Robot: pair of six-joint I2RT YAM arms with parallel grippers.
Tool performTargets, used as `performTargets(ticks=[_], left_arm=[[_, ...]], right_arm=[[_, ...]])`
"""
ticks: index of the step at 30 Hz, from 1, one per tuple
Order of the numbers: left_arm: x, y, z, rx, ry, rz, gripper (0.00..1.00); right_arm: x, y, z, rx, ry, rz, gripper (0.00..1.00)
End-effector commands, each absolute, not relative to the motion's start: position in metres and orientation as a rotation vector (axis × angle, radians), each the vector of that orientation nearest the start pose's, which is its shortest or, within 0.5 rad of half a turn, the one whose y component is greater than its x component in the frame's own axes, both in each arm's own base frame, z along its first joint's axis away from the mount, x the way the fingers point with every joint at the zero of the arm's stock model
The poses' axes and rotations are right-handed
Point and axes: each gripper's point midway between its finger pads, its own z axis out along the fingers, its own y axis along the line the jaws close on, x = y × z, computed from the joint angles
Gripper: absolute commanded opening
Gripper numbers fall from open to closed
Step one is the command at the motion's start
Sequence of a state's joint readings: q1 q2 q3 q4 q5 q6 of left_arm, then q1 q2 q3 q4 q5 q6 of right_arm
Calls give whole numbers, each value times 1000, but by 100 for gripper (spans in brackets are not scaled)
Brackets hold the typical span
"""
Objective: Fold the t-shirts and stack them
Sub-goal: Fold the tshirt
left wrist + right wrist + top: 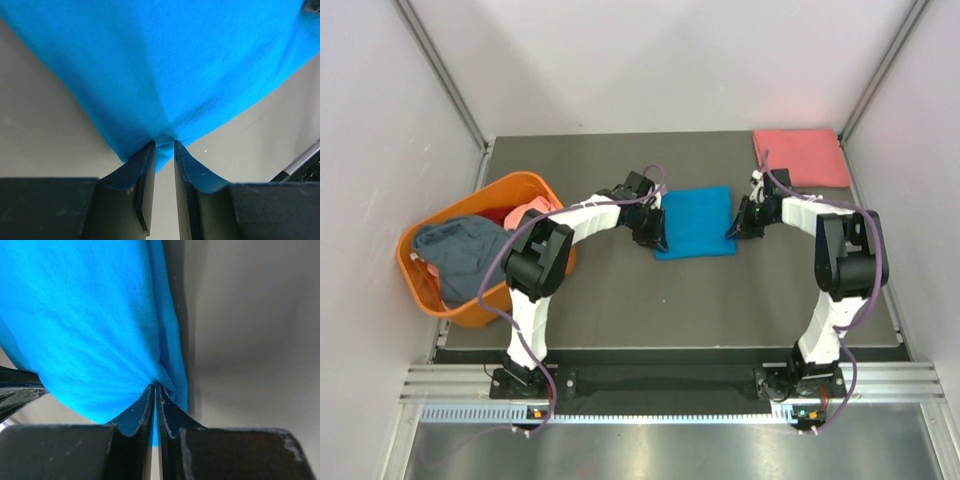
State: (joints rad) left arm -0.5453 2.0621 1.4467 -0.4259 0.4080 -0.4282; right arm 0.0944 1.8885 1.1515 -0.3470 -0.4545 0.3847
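A bright blue t-shirt (pixel 695 222), folded into a small rectangle, lies in the middle of the dark table (pixel 670 310). My left gripper (pixel 655 237) pinches its near left corner. In the left wrist view the blue t-shirt (pixel 165 60) bunches between that gripper's (pixel 164 144) tips. My right gripper (pixel 733 228) is shut on the right edge. The right wrist view shows the blue t-shirt (pixel 90 325) creased into the closed right gripper (pixel 156 386). A folded salmon-pink t-shirt (pixel 802 157) lies at the back right corner.
An orange basket (pixel 480 305) stands at the table's left edge. It holds a crumpled grey-blue shirt (pixel 460 250) and a salmon-pink one (pixel 528 212). White walls close in the table on the left, back and right.
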Motion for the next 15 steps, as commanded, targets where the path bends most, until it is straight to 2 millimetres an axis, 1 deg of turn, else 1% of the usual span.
performTargets(ticks=[1,2,3,4,5,6,8,11,13,14,15], left_arm=[[363,-296,53,297,2719,-713,27],[364,-296,59,297,2713,-706,28],[364,-297,65,296,2709,-713,28],[367,-299,77,299,2685,-728,28],[366,-303,84,309,2672,-765,28],[367,-306,89,304,2660,-787,28],[370,-312,100,304,2622,-835,29],[375,-316,101,285,2608,-855,29],[373,-318,96,274,2622,-869,29],[372,-319,94,273,2628,-873,29],[370,-318,88,268,2636,-877,29]], right_arm=[[396,119,57,191,2582,697,5],[396,122,63,200,2572,717,5],[398,126,75,188,2545,737,6],[397,130,81,181,2534,761,6],[399,135,87,185,2515,786,6],[399,143,96,165,2496,814,6],[401,157,106,147,2466,877,7],[401,180,116,92,2445,949,7],[398,197,117,46,2446,1004,8],[397,204,116,25,2444,1015,8],[396,206,110,24,2451,1016,8]])
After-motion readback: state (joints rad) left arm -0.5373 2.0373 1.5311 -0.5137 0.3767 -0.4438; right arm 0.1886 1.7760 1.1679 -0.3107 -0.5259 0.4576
